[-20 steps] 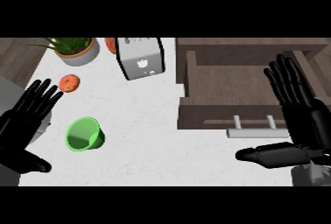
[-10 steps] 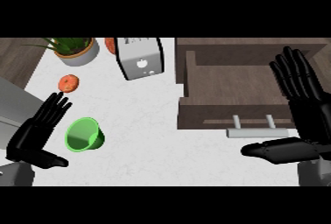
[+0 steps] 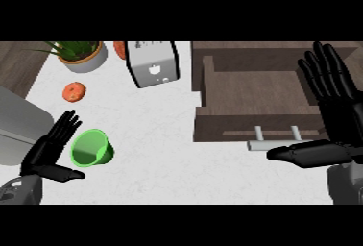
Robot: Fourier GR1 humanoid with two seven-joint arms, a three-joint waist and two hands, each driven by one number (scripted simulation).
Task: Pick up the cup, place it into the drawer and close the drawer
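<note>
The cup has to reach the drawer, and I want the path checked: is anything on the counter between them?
Nothing visible does. The green cup lies beside the open left hand, and the white counter between it and the open drawer is bare. The toaster stands further back, off that line.

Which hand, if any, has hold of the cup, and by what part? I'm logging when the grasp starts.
Neither. The left hand is open beside the green cup; the right hand is open by the drawer.

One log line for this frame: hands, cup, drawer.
left robot hand: open, beside cup | cup: green, on counter, not held | drawer: open | right robot hand: open, over drawer's right side
</note>
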